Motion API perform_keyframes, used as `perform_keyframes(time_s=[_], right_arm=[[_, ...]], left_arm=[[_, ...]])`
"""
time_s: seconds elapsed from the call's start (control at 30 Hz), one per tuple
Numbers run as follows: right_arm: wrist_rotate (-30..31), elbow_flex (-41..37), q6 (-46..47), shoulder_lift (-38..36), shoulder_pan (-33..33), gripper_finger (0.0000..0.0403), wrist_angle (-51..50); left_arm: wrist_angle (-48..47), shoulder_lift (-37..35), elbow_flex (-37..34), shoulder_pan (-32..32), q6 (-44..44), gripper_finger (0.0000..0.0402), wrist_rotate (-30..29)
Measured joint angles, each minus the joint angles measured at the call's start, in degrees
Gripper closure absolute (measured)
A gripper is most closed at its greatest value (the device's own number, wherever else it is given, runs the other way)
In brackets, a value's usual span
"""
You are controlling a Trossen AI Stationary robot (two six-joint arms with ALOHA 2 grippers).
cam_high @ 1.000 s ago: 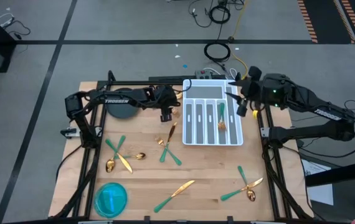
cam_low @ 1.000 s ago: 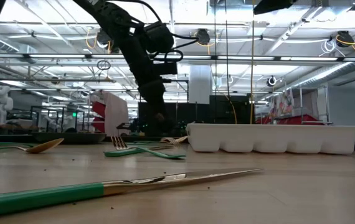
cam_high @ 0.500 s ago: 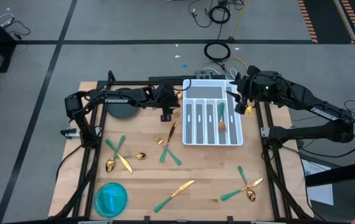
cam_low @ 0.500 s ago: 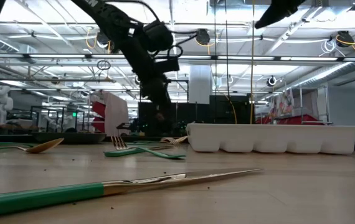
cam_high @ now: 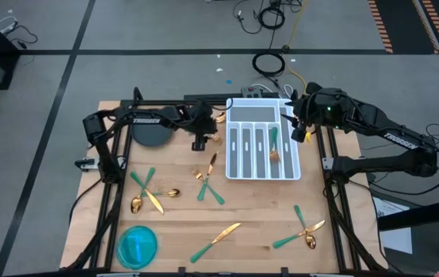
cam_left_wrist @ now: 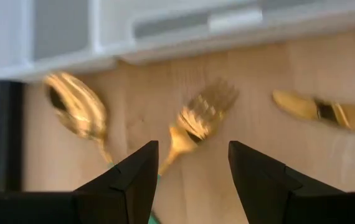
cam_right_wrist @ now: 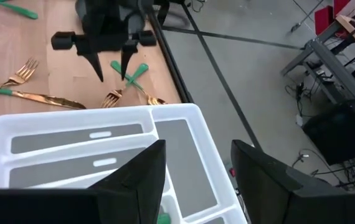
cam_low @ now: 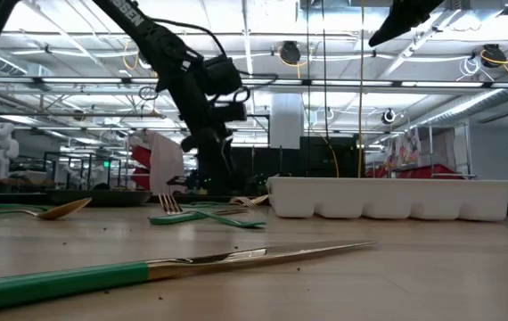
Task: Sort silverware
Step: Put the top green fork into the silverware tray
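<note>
Start at the near edge of the wooden table [cam_high: 266,246]: pass the glossy blue round bowl [cam_high: 137,246] at the near left, the long knife [cam_high: 221,234] lying flat mid-table, and the crossed pieces [cam_high: 304,229] at the near right. Farther in, count a loose cluster [cam_high: 149,192] of silverware on the left and a fork-and-knife pair [cam_high: 208,178] just left of the white tray [cam_high: 263,178]. Inside the tray, note silverware already lying in a right-hand slot [cam_high: 273,145].

Find the left gripper [cam_high: 199,140] hanging just left of the tray, fingers half open and holding nothing, seemingly lined up on a small fork [cam_left_wrist: 197,119] with a spoon [cam_left_wrist: 76,111] just beside it. Come straight down, straddle the slim neck or handle, and close only once both fingers flank it; keep clear of the spoon. Leave the right gripper [cam_high: 299,128] waiting over the tray's far right corner, fingers parted and empty.

Expect thin, hard, slippery pieces: polished gold heads, narrow green handles, lying flat on grained wood beside smooth moulded plastic with straight dividers
</note>
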Motion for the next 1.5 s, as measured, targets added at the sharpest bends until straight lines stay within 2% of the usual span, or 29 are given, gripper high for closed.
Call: perform_keyframes(time_s=[0.13, 0.33, 0.7, 0.83, 0.9, 1.03, 1.23, 1.5], right_arm=[[0.0, 0.0, 1.0, 0.0, 0.0, 0.0227, 0.0], [0.0, 0.0, 2.6, 0.0, 0.0, 0.0227, -0.2], [0.1, 0.0, 3.6, 0.0, 0.0, 0.0227, -1.2], [0.0, 0.0, 4.9, 0.0, 0.0, 0.0227, -1.2], [0.1, 0.0, 5.7, 0.0, 0.0, 0.0227, -1.3], [0.1, 0.0, 6.6, 0.0, 0.0, 0.0227, -1.8], [0.1, 0.0, 6.6, 0.0, 0.0, 0.0227, -2.3], [0.1, 0.0, 6.9, 0.0, 0.0, 0.0227, -2.4]], left_arm=[[-0.2, 2.8, 0.0, 0.2, 0.6, 0.0199, 0.2], [5.6, 5.2, 0.0, 0.1, 0.6, 0.0199, -5.7], [8.5, 8.3, 0.1, 0.1, 2.0, 0.0199, -4.3], [10.8, 9.3, 0.2, -0.5, 0.1, 0.0199, -8.9], [12.3, 9.4, 0.1, -0.4, 0.0, 0.0203, -9.2], [13.5, 9.6, 0.1, -0.4, -0.3, 0.0248, -9.4], [11.6, 9.6, 0.1, -0.4, -1.1, 0.0378, -10.3], [9.7, 9.5, 0.6, -1.5, -1.2, 0.0395, -12.5]])
